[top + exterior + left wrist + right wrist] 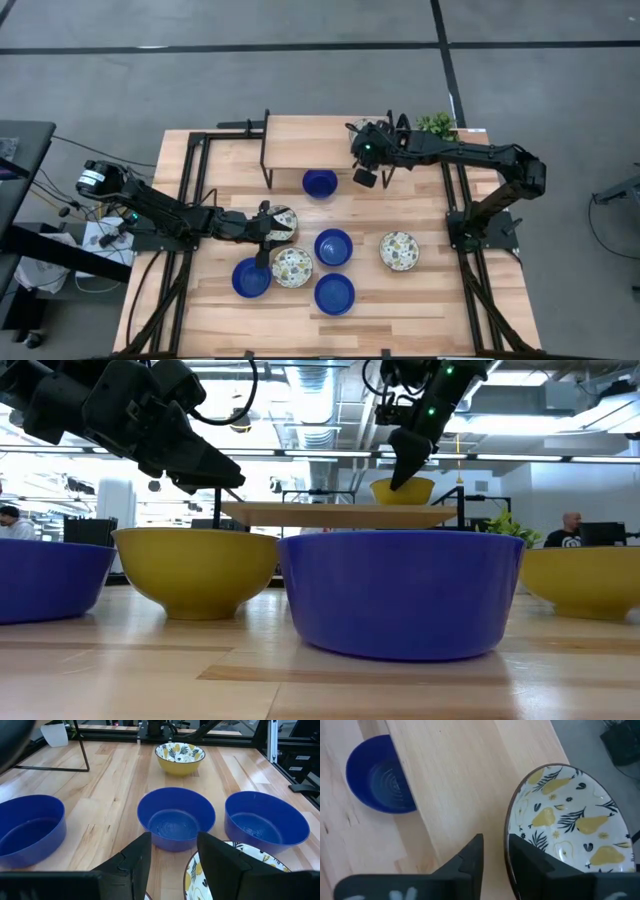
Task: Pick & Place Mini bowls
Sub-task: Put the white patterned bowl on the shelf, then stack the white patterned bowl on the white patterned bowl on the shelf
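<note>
Between the jaws of the right gripper (494, 851) sits the rim of a patterned mini bowl (570, 817): one finger lies outside the wall, the other inside, the jaws opening. This bowl rests on the raised wooden shelf (320, 135) at the far side of the worktop (420, 300). Below the shelf edge, beside these jaws, lies a blue mini bowl (320, 183).

The left gripper (172, 857) hangs low over the worktop, jaws parted and holding nothing. Just beside them, on either side, lie two more patterned mini bowls (283, 221) (292, 267). Directly ahead stands a blue mini bowl (176, 818), flanked by two others (30, 830) (265, 822). Farther ahead, well apart, stands another patterned mini bowl (180, 757). A small green plant (437, 124) stands at the far worktop corner.
</note>
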You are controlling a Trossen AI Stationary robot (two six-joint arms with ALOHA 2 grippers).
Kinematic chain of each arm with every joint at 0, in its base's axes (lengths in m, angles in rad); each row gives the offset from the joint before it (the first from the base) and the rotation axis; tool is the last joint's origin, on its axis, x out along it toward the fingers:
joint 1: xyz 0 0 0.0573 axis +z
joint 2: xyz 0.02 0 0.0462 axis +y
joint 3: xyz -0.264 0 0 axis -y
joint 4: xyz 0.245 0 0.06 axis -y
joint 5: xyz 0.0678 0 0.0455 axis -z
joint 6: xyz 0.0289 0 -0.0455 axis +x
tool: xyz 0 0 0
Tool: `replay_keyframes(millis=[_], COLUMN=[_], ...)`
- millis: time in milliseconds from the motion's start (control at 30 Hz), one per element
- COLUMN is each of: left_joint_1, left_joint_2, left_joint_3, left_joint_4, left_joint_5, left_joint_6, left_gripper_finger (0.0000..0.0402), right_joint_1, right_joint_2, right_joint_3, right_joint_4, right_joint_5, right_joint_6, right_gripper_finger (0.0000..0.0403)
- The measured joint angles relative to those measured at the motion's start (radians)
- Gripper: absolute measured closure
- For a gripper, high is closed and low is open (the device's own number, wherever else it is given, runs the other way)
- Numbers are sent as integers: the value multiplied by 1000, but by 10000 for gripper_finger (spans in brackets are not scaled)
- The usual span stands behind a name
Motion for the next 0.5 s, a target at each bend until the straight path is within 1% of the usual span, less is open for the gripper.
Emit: replay_keyframes(millis=[333, 500], left_joint_1=[0, 0], left_joint_2=[0, 0], left_joint_3=[0, 0], left_joint_4=[0, 0], left_joint_5=[0, 0], left_joint_6=[0, 0], left_gripper_finger=[243, 243], right_joint_1=[6, 16], right_joint_2=[-3, -4], right_joint_3=[0, 0], right_joint_4=[-7, -11], right_joint_5=[8, 72], right_joint_6=[-9, -27], right_gripper_finger=[263, 241])
